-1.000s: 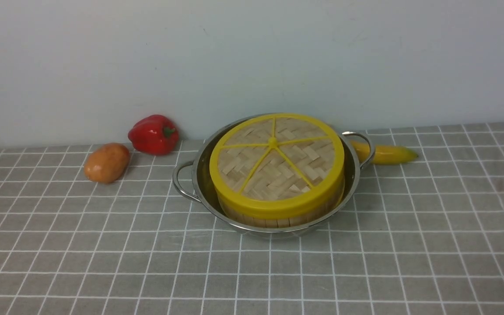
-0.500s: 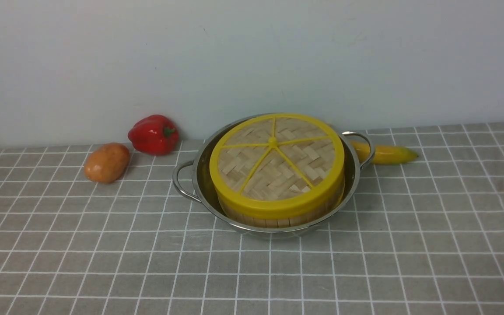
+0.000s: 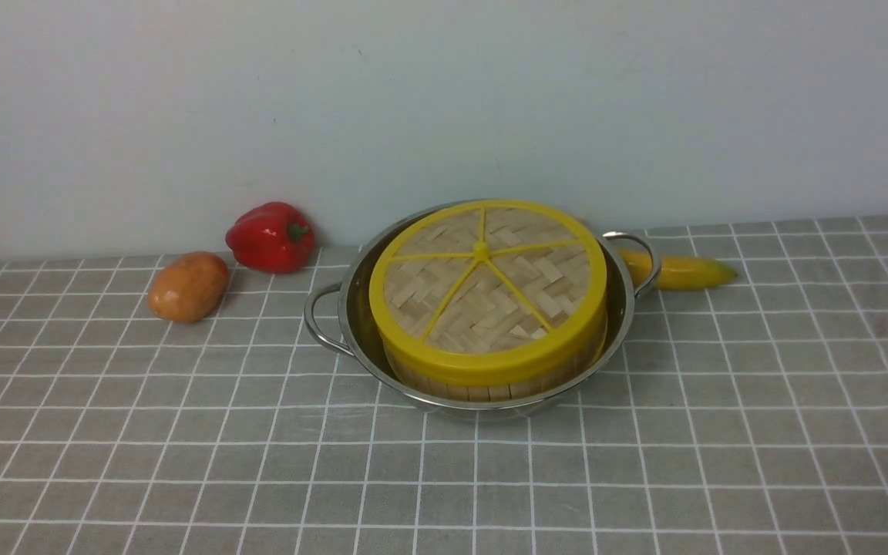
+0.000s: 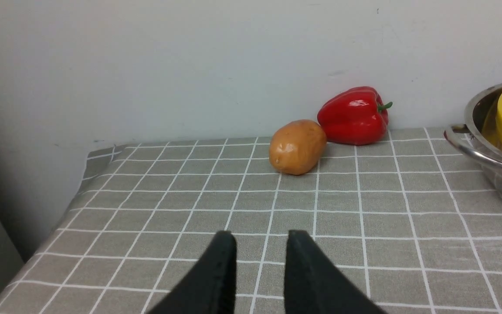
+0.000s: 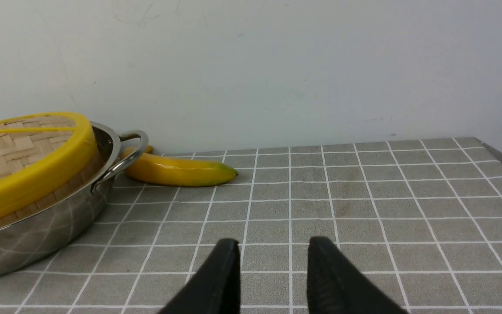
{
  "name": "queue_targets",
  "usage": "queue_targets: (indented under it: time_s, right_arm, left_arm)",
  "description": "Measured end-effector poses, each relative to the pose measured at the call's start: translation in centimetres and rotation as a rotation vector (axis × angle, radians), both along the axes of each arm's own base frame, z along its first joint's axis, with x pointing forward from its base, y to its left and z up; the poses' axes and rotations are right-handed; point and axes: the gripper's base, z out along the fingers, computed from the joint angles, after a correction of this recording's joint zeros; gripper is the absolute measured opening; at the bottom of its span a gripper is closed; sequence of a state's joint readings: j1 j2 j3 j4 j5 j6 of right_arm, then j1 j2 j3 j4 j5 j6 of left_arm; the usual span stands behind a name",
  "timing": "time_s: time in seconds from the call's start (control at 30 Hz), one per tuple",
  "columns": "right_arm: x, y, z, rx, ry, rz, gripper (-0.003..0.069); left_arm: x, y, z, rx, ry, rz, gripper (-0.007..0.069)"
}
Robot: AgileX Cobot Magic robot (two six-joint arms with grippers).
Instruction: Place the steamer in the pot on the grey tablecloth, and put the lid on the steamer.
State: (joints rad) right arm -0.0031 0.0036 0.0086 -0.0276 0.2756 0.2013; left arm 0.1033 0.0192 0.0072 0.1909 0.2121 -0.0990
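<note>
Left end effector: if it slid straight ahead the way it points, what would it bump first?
Probably the potato. The left end effector is open and empty, aimed over bare grey tablecloth roughly toward it. Depth is unclear, so it might slip just past.

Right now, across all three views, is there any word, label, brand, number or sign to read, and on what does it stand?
None: no text shows in any view.
The lid, pot, grey tablecloth, red pepper, potato, banana and wall bear no lettering.
</note>
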Motion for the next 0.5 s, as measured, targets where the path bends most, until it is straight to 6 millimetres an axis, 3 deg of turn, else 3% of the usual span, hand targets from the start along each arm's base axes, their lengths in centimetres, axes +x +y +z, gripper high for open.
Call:
queue_targets:
  time_s: [0.5]
  right_arm:
    - [0.0,0.0,0.0,0.001,0.0,0.0,0.024]
  left_arm:
    - [0.0,0.0,0.0,0.0,0.0,0.0,0.0192]
